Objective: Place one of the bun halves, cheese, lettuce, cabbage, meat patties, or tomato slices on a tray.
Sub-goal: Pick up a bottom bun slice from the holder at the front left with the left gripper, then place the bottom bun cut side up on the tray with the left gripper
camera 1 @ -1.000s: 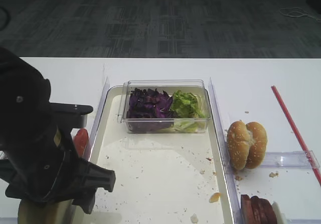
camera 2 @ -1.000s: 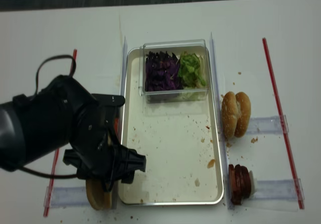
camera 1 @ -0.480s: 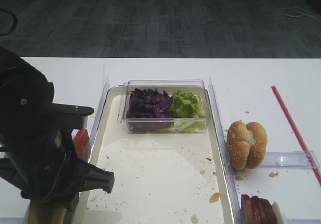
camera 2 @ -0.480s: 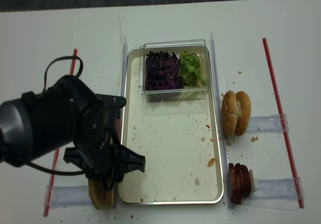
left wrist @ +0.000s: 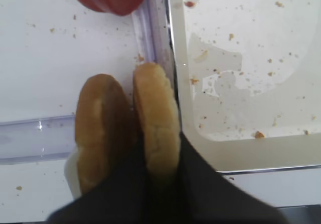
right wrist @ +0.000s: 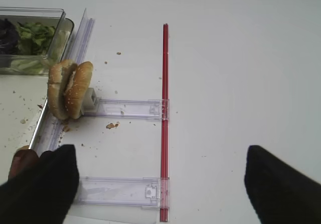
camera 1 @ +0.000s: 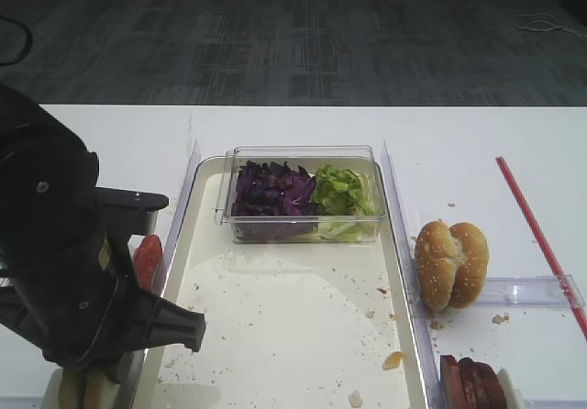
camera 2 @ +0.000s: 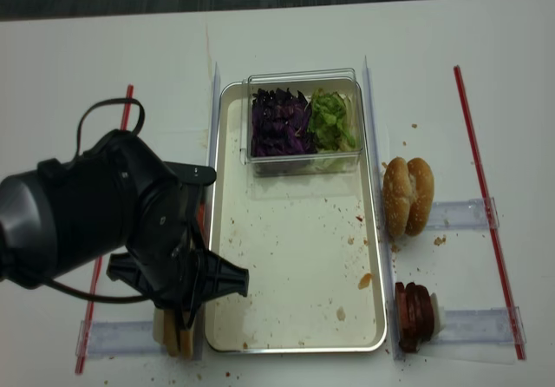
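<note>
Two bun halves stand on edge just left of the cream tray (left wrist: 251, 148). My left gripper (left wrist: 160, 174) is shut on the paler bun half (left wrist: 155, 123), with a black finger on each side. The darker brown half (left wrist: 98, 133) leans against it. From above, the arm hides most of them, and the bun halves (camera 2: 176, 342) show under it. Tomato slices (camera 1: 147, 255) lie behind the arm. Purple cabbage (camera 1: 271, 189) and lettuce (camera 1: 341, 189) fill a clear box on the tray (camera 1: 275, 336). Meat patties (camera 2: 414, 316) stand right of it. My right gripper (right wrist: 160, 189) is open and empty. The cheese is out of view.
A sesame bun pair (camera 1: 451, 264) stands on edge right of the tray, on a clear plastic holder (right wrist: 128, 108). Red strips (camera 2: 486, 205) lie along the table's sides. Clear rails line both long sides of the tray. Crumbs speckle the tray.
My left gripper has come down over the bun halves and gone from wide open to shut on the paler one. The right gripper's view has no earlier frame.
</note>
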Robot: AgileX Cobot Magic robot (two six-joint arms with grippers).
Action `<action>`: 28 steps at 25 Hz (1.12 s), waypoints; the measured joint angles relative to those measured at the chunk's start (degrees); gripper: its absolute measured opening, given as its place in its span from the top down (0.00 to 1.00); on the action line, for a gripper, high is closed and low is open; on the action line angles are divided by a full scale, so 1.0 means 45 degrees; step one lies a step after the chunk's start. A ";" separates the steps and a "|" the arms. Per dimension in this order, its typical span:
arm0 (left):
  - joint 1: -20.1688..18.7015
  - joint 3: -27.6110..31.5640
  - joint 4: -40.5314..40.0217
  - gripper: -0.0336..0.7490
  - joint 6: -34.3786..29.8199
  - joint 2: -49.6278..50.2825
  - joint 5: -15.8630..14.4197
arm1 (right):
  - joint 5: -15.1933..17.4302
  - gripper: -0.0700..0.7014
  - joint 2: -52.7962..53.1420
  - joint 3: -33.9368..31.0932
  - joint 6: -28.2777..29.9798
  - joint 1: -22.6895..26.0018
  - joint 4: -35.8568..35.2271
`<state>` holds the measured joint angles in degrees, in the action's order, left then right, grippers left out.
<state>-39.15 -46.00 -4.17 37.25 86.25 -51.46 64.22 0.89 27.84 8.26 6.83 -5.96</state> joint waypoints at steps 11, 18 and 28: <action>0.0000 -0.0408 -0.0161 0.87 0.0011 -0.1095 -0.0154 | 0.0024 0.01 0.0000 0.0000 0.0000 0.0000 0.0000; 0.0000 -0.1573 -0.0401 0.87 0.0011 -0.2011 -0.0813 | 0.0024 0.01 0.0000 0.0000 0.0000 0.0000 0.0000; 0.0000 -0.2377 -0.0673 0.87 -0.0061 -0.2071 -0.1446 | 0.0024 0.01 0.0000 0.0000 0.0000 0.0000 0.0000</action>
<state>-39.15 -56.69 -7.20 36.97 76.93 -57.97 64.33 0.89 27.84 8.26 6.83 -5.96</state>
